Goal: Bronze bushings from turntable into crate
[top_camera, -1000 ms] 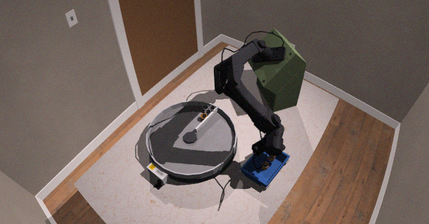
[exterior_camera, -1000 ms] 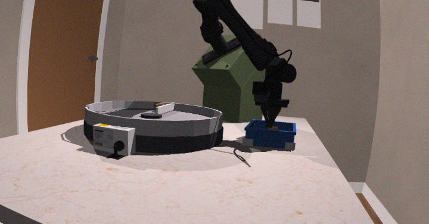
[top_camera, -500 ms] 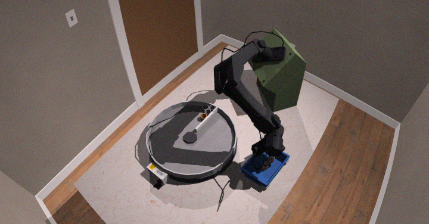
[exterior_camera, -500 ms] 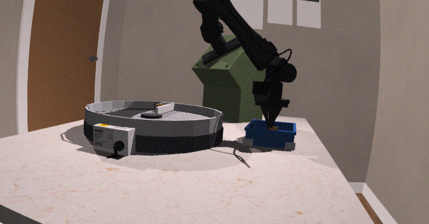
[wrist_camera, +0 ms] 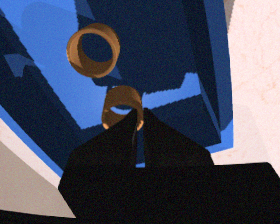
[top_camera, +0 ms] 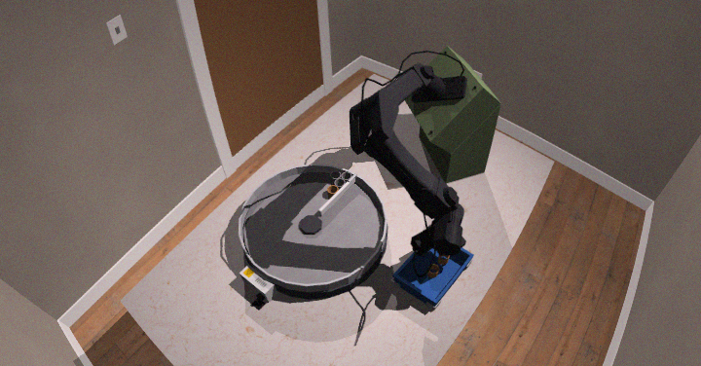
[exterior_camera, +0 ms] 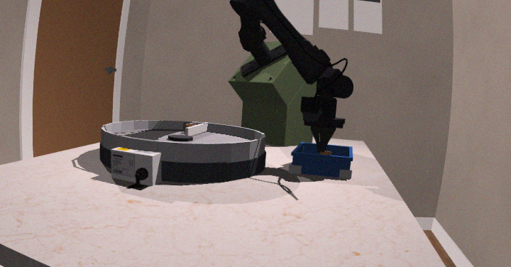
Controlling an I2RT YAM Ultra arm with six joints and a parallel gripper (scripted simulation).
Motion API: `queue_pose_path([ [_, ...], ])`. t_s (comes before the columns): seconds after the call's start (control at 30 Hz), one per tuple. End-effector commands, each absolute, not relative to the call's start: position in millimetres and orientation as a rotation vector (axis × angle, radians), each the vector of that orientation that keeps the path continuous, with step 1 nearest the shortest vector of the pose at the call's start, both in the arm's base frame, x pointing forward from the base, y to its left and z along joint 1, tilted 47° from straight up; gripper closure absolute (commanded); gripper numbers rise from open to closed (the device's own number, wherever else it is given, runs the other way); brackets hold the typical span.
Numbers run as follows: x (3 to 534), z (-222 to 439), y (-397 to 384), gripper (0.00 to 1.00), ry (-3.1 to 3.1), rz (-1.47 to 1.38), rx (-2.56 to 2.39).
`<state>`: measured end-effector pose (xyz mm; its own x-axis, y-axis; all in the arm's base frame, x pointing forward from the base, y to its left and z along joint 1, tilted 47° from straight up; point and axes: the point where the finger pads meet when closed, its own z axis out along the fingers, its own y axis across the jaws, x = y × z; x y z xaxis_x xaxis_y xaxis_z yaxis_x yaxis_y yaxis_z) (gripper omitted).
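Note:
My gripper (exterior_camera: 322,151) (wrist_camera: 140,114) is shut on the wall of a bronze bushing (wrist_camera: 122,94) (exterior_camera: 325,153). It holds it inside the blue crate (top_camera: 417,289) (exterior_camera: 314,165) (wrist_camera: 214,70), near rim height. Another bronze bushing (wrist_camera: 73,52) is in the crate beside it. Both bushings show close together in the top view, partly beneath the dark wrist. On the turntable (top_camera: 333,260) (exterior_camera: 214,153), one bronze bushing (top_camera: 332,189) stands beside the white bar, with several steel bushings (top_camera: 339,182) grouped behind it near the rim.
The white bar (top_camera: 337,194) (exterior_camera: 196,129) runs from the hub (top_camera: 310,224) towards the turntable's rim. A raised wall rings the turntable. A white box (top_camera: 257,283) (exterior_camera: 134,165) stands at its front. The green pedestal (top_camera: 463,132) (exterior_camera: 265,111) carries the arm. A cable (top_camera: 363,310) lies between turntable and crate.

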<state>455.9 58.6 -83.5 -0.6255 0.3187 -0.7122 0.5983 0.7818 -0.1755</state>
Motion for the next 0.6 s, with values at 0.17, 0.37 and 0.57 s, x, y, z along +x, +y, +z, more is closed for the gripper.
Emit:
queue_pose_path([
  [0.17, 463.7, -73.1, 75.9, 1.0, 2.264, -0.485, 0.658],
  [0.37, 463.8, -73.7, 75.9, 1.0, 2.264, -0.485, 0.658],
  [0.57, 463.4, -82.7, 75.1, 1.0, 2.271, -0.489, 0.649],
])
